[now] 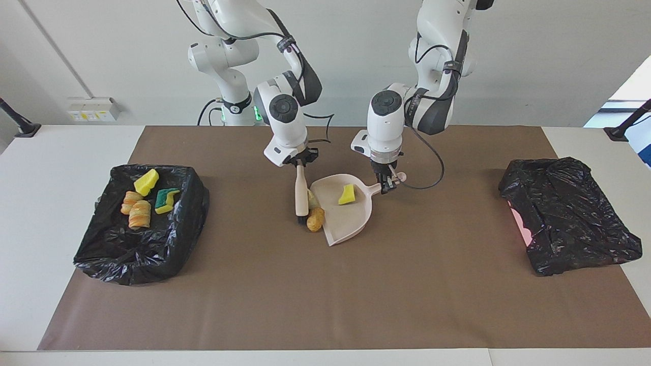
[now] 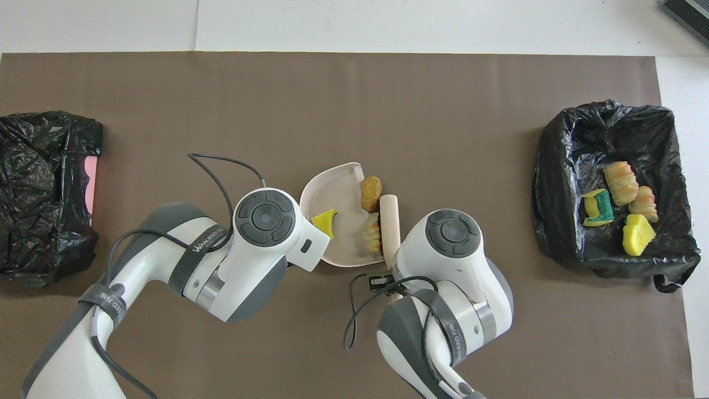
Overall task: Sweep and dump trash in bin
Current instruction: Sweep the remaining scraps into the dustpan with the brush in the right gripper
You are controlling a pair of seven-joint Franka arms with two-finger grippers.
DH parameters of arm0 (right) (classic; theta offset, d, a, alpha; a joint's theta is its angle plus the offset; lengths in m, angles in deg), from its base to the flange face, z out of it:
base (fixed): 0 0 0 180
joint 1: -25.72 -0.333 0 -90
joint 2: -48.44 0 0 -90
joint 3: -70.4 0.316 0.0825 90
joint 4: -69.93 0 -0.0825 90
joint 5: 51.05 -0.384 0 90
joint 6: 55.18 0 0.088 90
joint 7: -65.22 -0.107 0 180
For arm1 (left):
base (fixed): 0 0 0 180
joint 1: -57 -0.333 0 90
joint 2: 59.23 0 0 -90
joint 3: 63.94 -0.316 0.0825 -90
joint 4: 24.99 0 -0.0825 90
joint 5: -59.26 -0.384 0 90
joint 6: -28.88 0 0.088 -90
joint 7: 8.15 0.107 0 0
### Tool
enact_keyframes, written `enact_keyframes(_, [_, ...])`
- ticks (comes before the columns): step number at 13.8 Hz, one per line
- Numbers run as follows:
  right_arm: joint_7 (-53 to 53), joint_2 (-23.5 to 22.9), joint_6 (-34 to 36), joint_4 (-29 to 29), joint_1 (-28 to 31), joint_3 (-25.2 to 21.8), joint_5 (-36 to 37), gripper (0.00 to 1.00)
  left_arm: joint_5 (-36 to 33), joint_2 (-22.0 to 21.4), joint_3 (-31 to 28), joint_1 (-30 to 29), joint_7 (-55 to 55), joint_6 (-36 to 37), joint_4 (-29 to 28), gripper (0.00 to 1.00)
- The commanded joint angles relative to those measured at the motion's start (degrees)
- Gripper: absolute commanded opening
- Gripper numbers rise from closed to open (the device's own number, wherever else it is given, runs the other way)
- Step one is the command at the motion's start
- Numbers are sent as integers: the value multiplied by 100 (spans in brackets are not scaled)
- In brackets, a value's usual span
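Note:
My right gripper (image 1: 301, 163) is shut on the beige hand brush (image 1: 301, 195), whose black bristles rest on the mat against the pink dustpan's (image 1: 351, 221) open edge. My left gripper (image 1: 389, 187) is shut on the dustpan's handle. Of the trash, a yellow sponge piece (image 1: 348, 194) lies inside the pan. A beige chunk (image 1: 311, 201) sits between brush and pan, and an orange-tan lump (image 1: 316, 219) lies at the pan's lip. From overhead the brush (image 2: 389, 221), pan (image 2: 340, 194), sponge (image 2: 324, 220) and lump (image 2: 370, 187) show; the wrists hide both grippers.
The bin (image 1: 127, 259), lined with a black bag, stands at the right arm's end of the table and holds several scraps (image 1: 136, 209). A second crumpled black bag (image 1: 569, 213) over something pink lies at the left arm's end. A brown mat (image 1: 325, 305) covers the table.

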Motion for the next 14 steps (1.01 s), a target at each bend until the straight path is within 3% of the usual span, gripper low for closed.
enact_keyframes(1, [-20, -188, -83, 337, -198, 7, -464, 0, 51, -186, -47, 13, 169, -112, -261, 0])
enact_keyframes(6, [85, 48, 267, 373, -190, -1, -668, 0, 51, -151, -47, -66, 353, -288, -261, 0])
enact_keyframes(9, [515, 478, 1126, 521, 151, -45, -580, 0, 51, -151, -47, -66, 363, -297, -261, 0])
enact_keyframes(11, [508, 576, 1952, 924, 284, -63, -362, 0, 51, -151, -47, -66, 371, -297, -261, 0])
enact_keyframes(14, [-437, 751, 2431, 1007, 197, -37, 281, 0, 51, -151, -47, -75, 459, -297, -261, 0])
